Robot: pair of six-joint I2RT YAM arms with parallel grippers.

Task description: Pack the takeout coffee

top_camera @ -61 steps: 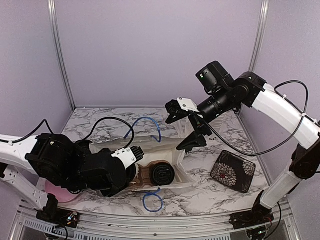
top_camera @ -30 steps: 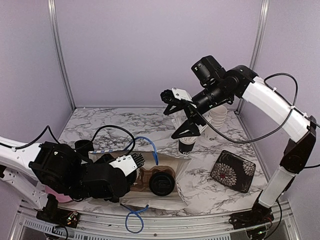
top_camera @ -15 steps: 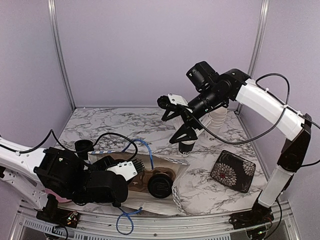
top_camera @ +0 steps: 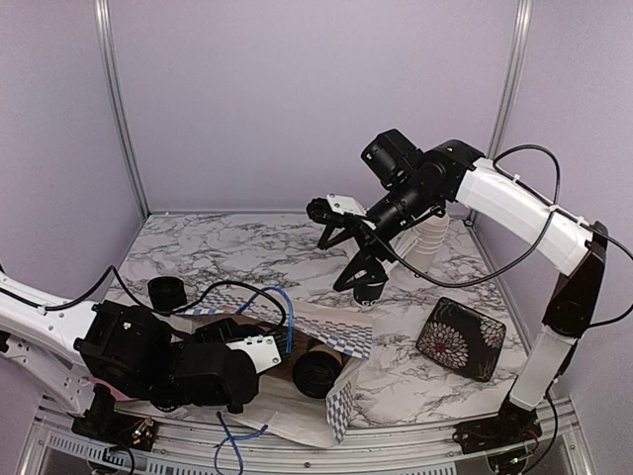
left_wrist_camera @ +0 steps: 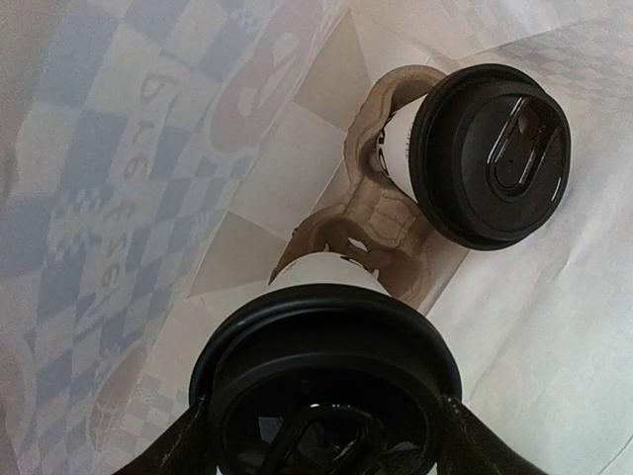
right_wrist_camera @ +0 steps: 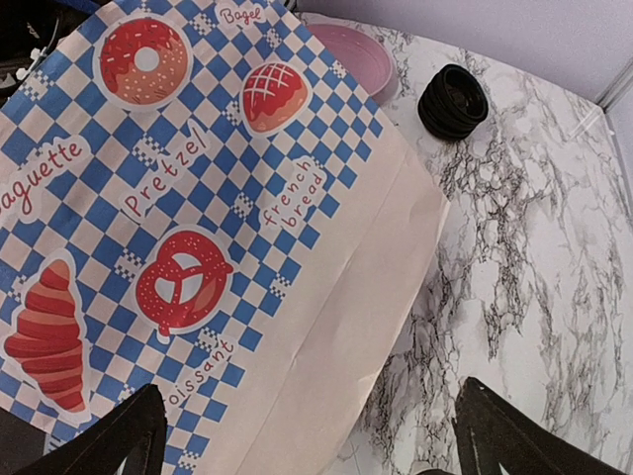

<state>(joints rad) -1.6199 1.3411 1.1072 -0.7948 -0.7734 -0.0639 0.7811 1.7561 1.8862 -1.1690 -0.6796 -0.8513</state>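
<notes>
Two takeout coffee cups, white with black lids, stand in a brown pulp carrier (left_wrist_camera: pixel 381 213) inside a paper bag (left_wrist_camera: pixel 119 178) that lies on its side. The far cup (left_wrist_camera: pixel 490 153) is free. My left gripper (left_wrist_camera: pixel 326 445) reaches into the bag and is shut on the near cup (left_wrist_camera: pixel 326 336), one finger on each side of its lid. From above, only one lid (top_camera: pixel 316 374) shows at the bag's mouth (top_camera: pixel 341 341); the left fingers are hidden. My right gripper (top_camera: pixel 338 247) hangs open above the bag's far side, holding nothing. In the right wrist view the right gripper (right_wrist_camera: pixel 312 445) is over the bag's edge (right_wrist_camera: pixel 326 297).
The bag's blue-checked printed side (right_wrist_camera: pixel 148 198) faces up, with blue cord handles (top_camera: pixel 282 307). A pink bowl (right_wrist_camera: pixel 346 54) and a stack of black rings (right_wrist_camera: pixel 453 99) lie beyond it. A black straw cup (top_camera: pixel 166 292), stacked white cups (top_camera: pixel 430 237) and a floral black box (top_camera: pixel 460 338) stand around.
The left arm has moved down a little with the cup, and the bag has come with it, its checked side now covering more of the cups. The right gripper has drifted left.
</notes>
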